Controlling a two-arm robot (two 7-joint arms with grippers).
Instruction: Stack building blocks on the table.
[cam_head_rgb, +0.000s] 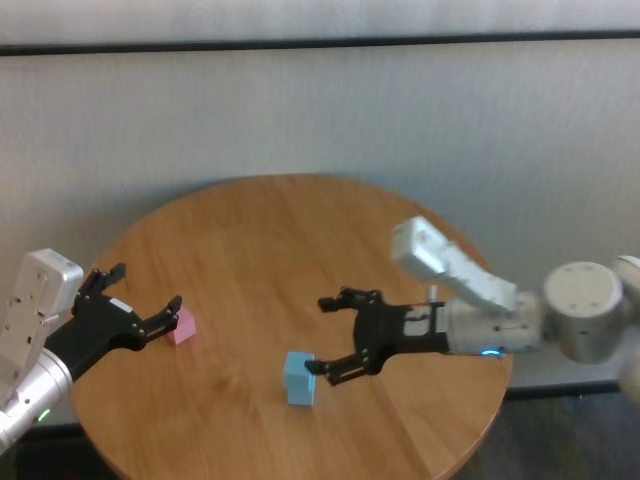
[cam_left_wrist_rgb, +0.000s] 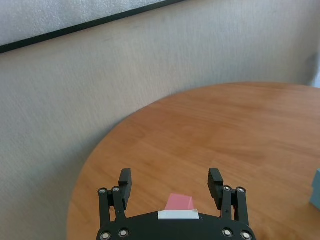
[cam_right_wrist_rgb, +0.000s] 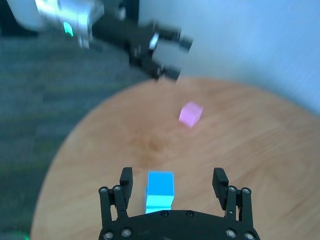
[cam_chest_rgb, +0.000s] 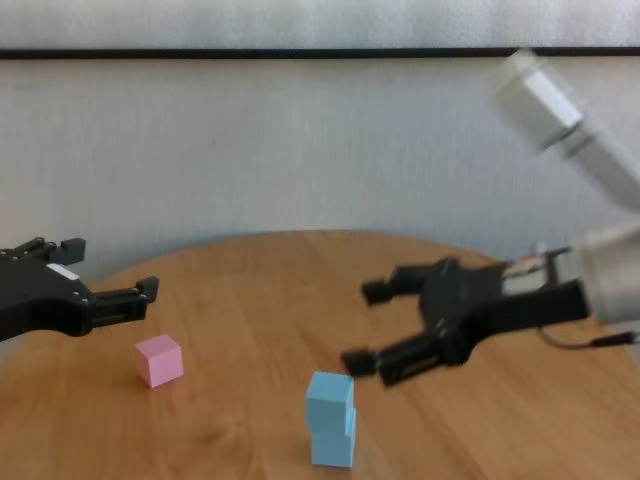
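Two light blue cubes stand stacked (cam_head_rgb: 299, 378) near the front of the round wooden table (cam_head_rgb: 300, 230); the stack also shows in the chest view (cam_chest_rgb: 331, 420) and the right wrist view (cam_right_wrist_rgb: 160, 191). My right gripper (cam_head_rgb: 320, 336) is open and empty, just right of the stack and slightly above it (cam_chest_rgb: 361, 327). The pink cube (cam_head_rgb: 182, 326) lies alone at the table's left (cam_chest_rgb: 159, 360). My left gripper (cam_head_rgb: 147, 288) is open and empty, hovering just above and left of the pink cube (cam_left_wrist_rgb: 179, 203).
A pale wall (cam_head_rgb: 320, 110) rises close behind the table. The table's left edge (cam_left_wrist_rgb: 85, 165) lies near the pink cube. Dark floor (cam_right_wrist_rgb: 45, 100) shows beyond the table's rim.
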